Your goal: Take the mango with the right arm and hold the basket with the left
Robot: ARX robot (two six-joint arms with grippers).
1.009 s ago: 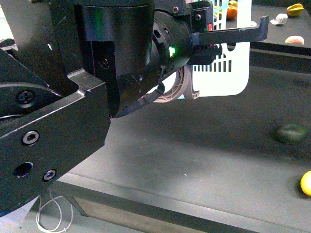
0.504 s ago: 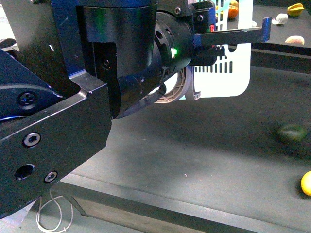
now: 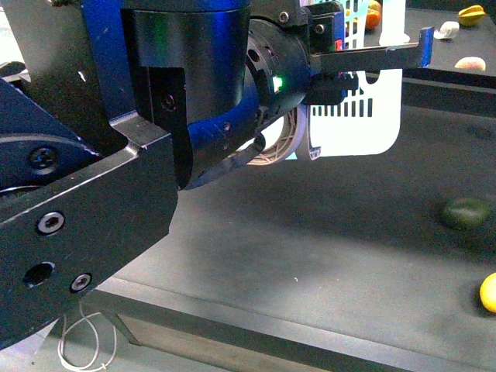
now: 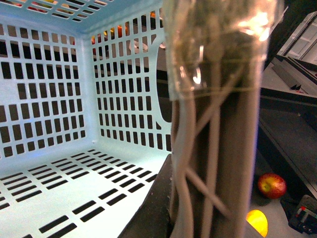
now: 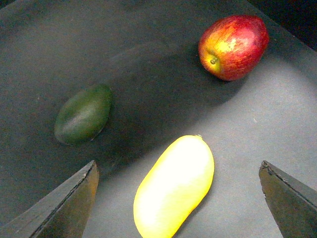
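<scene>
The yellow mango point(image 5: 174, 187) lies on the dark table, between the two spread fingertips of my open right gripper point(image 5: 178, 198), which hovers above it without touching. The mango also shows at the right edge of the front view point(image 3: 488, 292) and in the left wrist view point(image 4: 257, 220). The turquoise basket point(image 3: 364, 116) is tilted up behind my left arm. My left gripper point(image 3: 364, 70) is shut on its grey-brown handle point(image 4: 223, 148). The basket's slotted inside point(image 4: 59, 124) holds nothing. The right gripper is out of the front view.
A dark green oval fruit point(image 5: 83, 114) lies near the mango and shows in the front view point(image 3: 466, 213). A red apple point(image 5: 233, 47) lies beyond it. My left arm fills the front view's left. Several small fruits point(image 3: 470, 14) lie on the far table.
My left arm and the basket have shifted very slightly to the right. The fruits on the table have not moved.
</scene>
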